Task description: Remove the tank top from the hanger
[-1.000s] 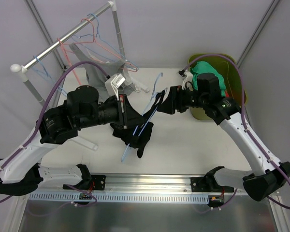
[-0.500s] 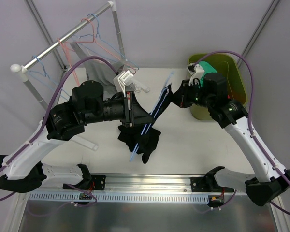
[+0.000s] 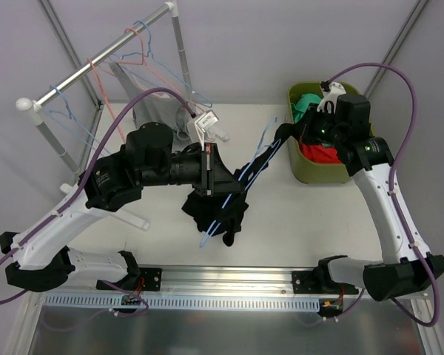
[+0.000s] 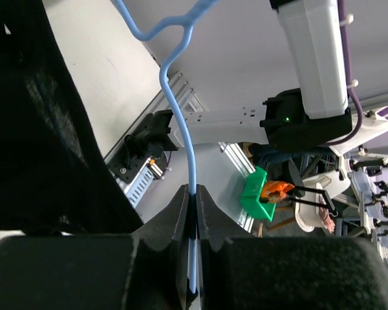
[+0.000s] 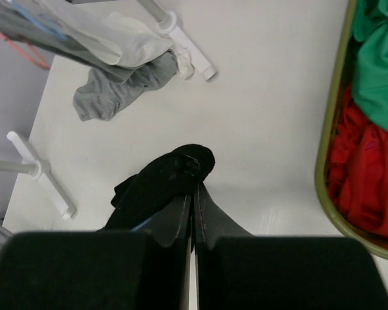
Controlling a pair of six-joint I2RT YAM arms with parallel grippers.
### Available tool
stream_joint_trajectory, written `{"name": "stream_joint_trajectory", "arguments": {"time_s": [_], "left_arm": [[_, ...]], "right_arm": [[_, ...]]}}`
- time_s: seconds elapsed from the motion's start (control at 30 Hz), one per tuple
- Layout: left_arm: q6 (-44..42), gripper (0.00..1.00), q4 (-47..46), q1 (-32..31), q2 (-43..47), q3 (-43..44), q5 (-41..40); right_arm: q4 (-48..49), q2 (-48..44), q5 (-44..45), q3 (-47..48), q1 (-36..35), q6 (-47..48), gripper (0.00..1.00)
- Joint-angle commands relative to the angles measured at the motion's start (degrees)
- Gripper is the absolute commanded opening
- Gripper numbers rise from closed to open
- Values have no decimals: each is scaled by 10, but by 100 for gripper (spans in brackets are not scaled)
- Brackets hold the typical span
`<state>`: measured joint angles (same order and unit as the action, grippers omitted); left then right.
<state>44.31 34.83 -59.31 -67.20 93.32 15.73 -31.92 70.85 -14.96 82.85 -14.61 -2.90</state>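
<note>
So the big change in that last second was the right claw [image 3: 283, 135]. It had been hanging open right up against the hanger, then it snapped closed on a pinch of the black tank top [image 3: 216, 211] and backed off toward the green bin [image 3: 294, 161]. In its own wrist view the two fingers were pressed flat together with a lump of black cloth bunched at the tips. A band of fabric, a strap I think, ran taut from that claw down to the rest of the shirt.

The left claw [image 4: 194, 205] hadn't changed its grip at all. It was still narrow and clamped on the blue wire of the hanger [image 4: 181, 123]. The arm had lifted and swung a bit though, so the hanger sat tilted in the air over the table [image 3: 303, 222], with one end up near the right claw and the other poking out low under the cloth.

The tank top was still on the hanger. Most of it hung in a dark clump below the left claw, over the middle of the table, and I couldn't tell if it touched.

My read is that the pulling stage had only just started. With one claw on the wire and the other on the cloth, drawing them apart should slide the strap off the end. It wasn't off yet, and that thin pinch looked like it could slip or the strap could snag on a bend
</note>
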Motion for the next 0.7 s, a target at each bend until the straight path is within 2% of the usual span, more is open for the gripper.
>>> {"name": "stream_joint_trajectory", "arguments": {"time_s": [0.0, 0.1, 0.27, 0.4, 0.47, 0.53, 0.57, 0.6, 0.67], "left_arm": [[-12, 0, -32, -6, -13, 57, 36], [-43, 0, -32, -6, -37, 130, 33], [-145, 0, -38, -6, -84, 250, -82], [-222, 0, -52, -6, -155, 353, -86], [-284, 0, -85, -7, -184, 357, -97], [-337, 0, -170, -8, -193, 332, -118], [-392, 0, -204, -10, -195, 305, -133], [-420, 0, -267, -13, -200, 294, -187], [-502, 0, -332, -15, -217, 266, -240]], "right_arm": [[-39, 42, 25, 52, 28, 20, 0], [-54, 61, -3, 43, 43, 15, 0], [-52, 1, -101, 20, 44, -5, 0], [-50, -13, -186, 30, 47, -42, 0], [-37, -13, -267, 24, 45, -73, 0], [6, -23, -319, -7, 35, -117, 0], [13, -30, -335, -15, 28, -122, 0], [14, -45, -333, -23, 17, -123, 0], [13, -63, -330, -46, 15, -127, 2]]}}
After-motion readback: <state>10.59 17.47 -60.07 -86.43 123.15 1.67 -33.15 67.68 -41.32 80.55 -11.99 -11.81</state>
